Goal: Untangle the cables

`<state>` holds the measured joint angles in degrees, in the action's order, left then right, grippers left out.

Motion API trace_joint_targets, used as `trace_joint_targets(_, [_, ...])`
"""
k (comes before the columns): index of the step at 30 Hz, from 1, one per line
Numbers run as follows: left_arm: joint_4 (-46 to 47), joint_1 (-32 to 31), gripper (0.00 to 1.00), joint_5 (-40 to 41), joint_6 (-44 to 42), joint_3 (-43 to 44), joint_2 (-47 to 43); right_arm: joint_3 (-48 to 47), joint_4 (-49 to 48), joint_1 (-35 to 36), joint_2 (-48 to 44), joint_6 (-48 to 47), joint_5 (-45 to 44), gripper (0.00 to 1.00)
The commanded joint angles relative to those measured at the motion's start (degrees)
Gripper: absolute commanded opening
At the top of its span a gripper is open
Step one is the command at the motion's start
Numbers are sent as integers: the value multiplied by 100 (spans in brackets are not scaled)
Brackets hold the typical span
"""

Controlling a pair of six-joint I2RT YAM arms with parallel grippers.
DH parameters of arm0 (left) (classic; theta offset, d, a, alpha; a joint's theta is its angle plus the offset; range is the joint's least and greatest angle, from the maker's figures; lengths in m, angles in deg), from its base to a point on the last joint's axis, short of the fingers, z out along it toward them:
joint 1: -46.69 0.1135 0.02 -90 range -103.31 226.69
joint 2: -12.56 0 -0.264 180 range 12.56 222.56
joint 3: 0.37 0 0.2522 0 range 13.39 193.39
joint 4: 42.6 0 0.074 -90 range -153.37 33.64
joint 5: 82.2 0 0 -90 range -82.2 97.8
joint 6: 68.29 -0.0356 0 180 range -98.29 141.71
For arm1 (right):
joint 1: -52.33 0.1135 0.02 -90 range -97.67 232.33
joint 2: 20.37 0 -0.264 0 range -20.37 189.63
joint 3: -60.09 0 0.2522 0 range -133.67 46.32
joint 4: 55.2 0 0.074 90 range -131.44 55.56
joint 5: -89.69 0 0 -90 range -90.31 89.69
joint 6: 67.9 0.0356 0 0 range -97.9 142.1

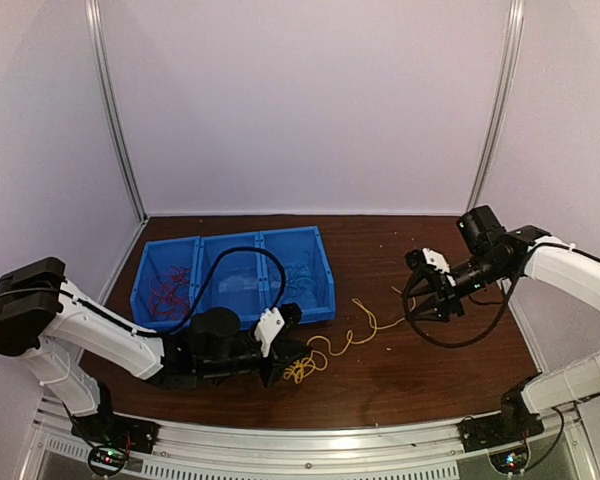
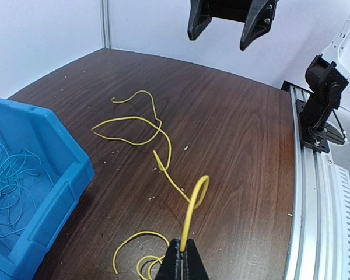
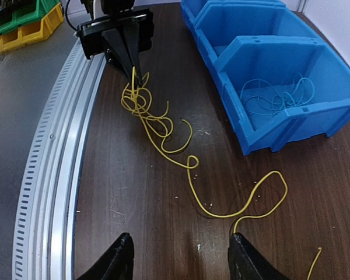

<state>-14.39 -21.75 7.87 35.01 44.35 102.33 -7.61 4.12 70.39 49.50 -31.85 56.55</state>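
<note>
Right of the blue bins (image 1: 320, 290) the bench (image 1: 430, 370) is open. Only the yellow cable (image 3: 189, 162) lies flat across it, below the right claw (image 2: 221, 38), which hangs with jaws spread. In front of the bins the left arm (image 1: 110, 335) and its claw (image 2: 184, 252) — pinched on that cable — bar the way, and a thick black cable (image 1: 250, 248) arches over the middle bin.

yellow cable (image 2: 188, 217) loops cut off at bottom edge, blue bin (image 2: 57, 205) cropped left
</note>
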Motion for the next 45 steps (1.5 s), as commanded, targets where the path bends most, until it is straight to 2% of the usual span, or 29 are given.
trace_joint_targets(1, [154, -2, 0, 165, -179, 222, 222, -407, -304, 891, 627, 302, -897, 54])
trace_joint_targets(8, [238, -9, 0, 155, -158, 136, 261, -644, -326, 1460, 1583, 297, -1115, 52])
trace_joint_targets(21, [328, 2, 0, 129, -122, 21, -30, -478, -1370, 1977, 2304, 144, -1921, 56])
trace_joint_targets(29, [201, -2, 0, 155, -188, -29, -240, -867, -1299, 1986, 2693, 370, -1254, 54])
trace_joint_targets(35, [195, -8, 0, 144, -189, 6, -198, -1145, -1069, 1994, 2962, 477, -889, 38])
trace_joint_targets(42, [207, -3, 0, 105, -179, -9, -125, -1264, -1064, 1990, 2948, 695, -760, 8])
trace_joint_targets(45, [174, -10, 0, 89, -177, -20, -103, -1355, -1003, 1973, 2863, 819, -764, 0])
